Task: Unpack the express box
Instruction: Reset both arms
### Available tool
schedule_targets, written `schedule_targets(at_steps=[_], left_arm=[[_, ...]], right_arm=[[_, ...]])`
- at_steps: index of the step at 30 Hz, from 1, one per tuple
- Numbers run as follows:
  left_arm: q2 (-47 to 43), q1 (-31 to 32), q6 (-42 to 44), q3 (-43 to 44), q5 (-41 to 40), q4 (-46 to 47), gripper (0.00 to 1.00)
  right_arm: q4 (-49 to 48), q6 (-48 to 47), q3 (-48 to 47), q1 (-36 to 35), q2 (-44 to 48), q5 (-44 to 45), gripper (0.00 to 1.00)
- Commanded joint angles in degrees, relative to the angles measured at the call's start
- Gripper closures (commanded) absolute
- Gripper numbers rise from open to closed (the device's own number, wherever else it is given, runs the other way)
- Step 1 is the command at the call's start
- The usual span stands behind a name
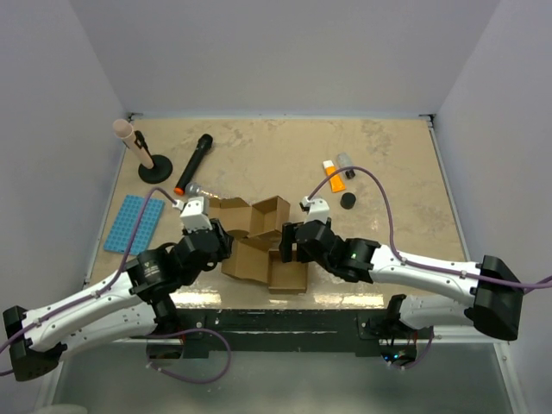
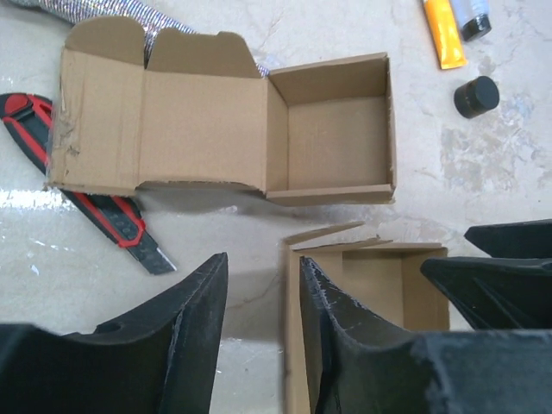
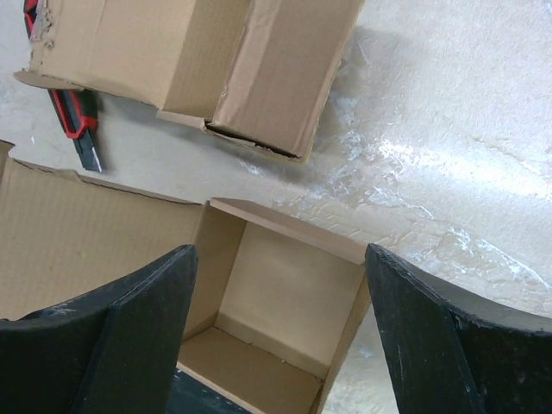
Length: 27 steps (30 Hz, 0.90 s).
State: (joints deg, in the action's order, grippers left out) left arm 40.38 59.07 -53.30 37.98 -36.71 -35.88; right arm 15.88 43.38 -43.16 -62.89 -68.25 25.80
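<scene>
Cardboard box [image 3: 285, 297] beneath right tool [image 3: 278, 259]

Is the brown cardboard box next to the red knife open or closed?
Open: the brown cardboard box has its lid flap folded back flat, and its inside shows bare.

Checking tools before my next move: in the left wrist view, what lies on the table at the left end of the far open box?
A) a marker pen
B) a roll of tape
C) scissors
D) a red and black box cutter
D: a red and black box cutter lies at the left end of the far open box, with its middle hidden under the cardboard.
</scene>
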Motion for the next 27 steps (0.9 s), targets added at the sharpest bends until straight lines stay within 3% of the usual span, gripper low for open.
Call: schedule_targets(at_steps=[1, 6, 10, 14, 16, 17, 21, 24, 27], left_arm=[[0.22, 0.17, 2.94, 3.68, -1.96, 2.13, 0.53], [-1.00, 0.17, 2.85, 5.44, -2.40, 1.34, 0.36], [-2.85, 0.17, 2.24, 7.28, -4.77, 0.55, 0.29], [-5.57, 0.17, 0.04, 8.60, -14.06, -1.64, 0.06], [-4.88, 0.08, 2.66, 9.31, -16.54, -2.70, 0.00], [-3.48, 0.08, 3.11, 9.66, -17.60, -3.23, 0.00], [-1.53, -2.63, 5.65, 7.91, -15.95, 0.01, 0.00], [-2.06, -7.19, 4.96, 5.80, -10.85, 3.35, 0.00], [-2.06, -7.92, 2.94, 5.26, -9.35, 4.24, 0.00]], right_arm=[[1.26, -1.19, -2.81, 0.23, 0.57, 2.23, 0.16], [3.02, -0.92, -4.39, 0.23, 2.84, 3.29, 0.16], [3.19, -1.01, -6.58, 0.23, 8.12, 6.70, 0.15], [2.23, -3.82, -10.45, 0.31, 11.91, 15.03, 0.13], [2.05, -4.96, -11.51, 1.54, 11.83, 18.56, 0.10], [1.96, -5.84, -12.12, 2.85, 11.47, 19.80, 0.07], [-1.28, -8.65, -11.78, 19.51, 10.15, 9.63, 0.06], [-3.66, -9.10, -10.72, 23.86, 9.98, 6.99, 0.06], [-5.07, -9.80, -10.11, 23.87, 10.50, 5.58, 0.06]])
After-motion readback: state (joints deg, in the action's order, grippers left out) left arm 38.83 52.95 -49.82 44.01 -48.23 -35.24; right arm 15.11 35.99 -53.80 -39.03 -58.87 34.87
